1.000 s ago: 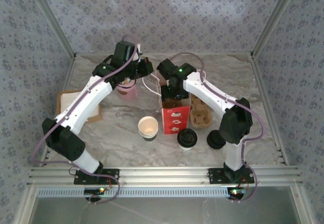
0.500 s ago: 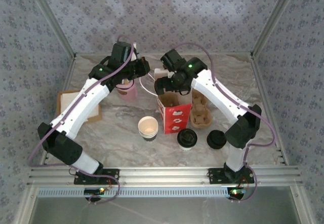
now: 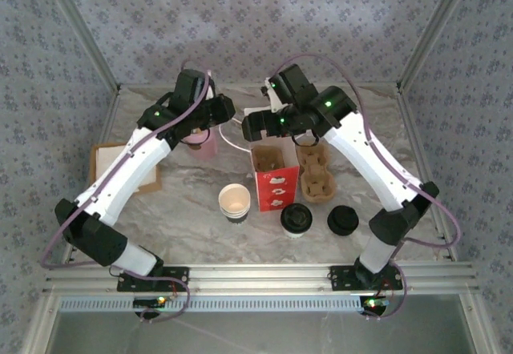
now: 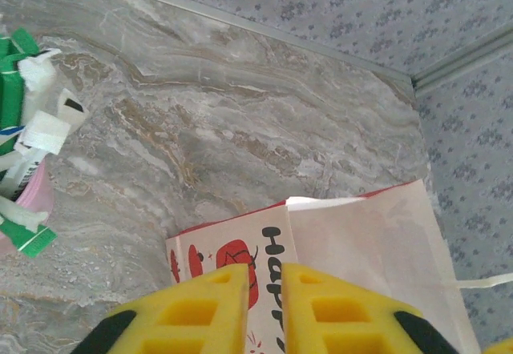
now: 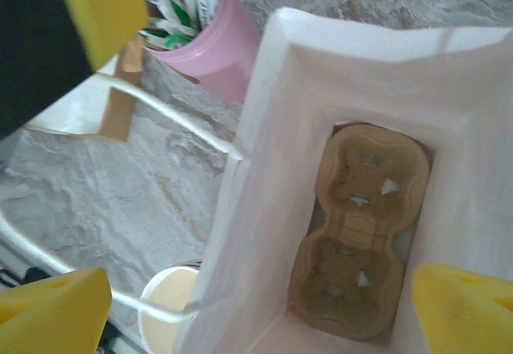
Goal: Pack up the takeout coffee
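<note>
- Progress about halfway, by judgement: paper bag [image 3: 276, 176] upright and open at mid frame, cardboard carrier [image 5: 361, 234] already lying on its floor.
- Left to do: takeout coffee [image 3: 296, 219] outside on worktop [image 3: 184, 210], lower middle of frame, just in front of bag; not yet lifted in.
- Right claw [image 5: 256, 298] spread wide, empty, above bag mouth.
- Left claw [image 4: 266, 290] nearly together, thin gap; cannot tell whether pinching bag rim.
- Room: open worktop at upper right; crowded around bag, with second carrier [image 3: 315, 174] just beside its right, cup stack [image 3: 235, 202] lower left, loose lid [image 3: 342, 220] right of coffee.

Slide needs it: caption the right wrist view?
Open right hand over a paper bag with a cardboard cup tray at its bottom.
</note>
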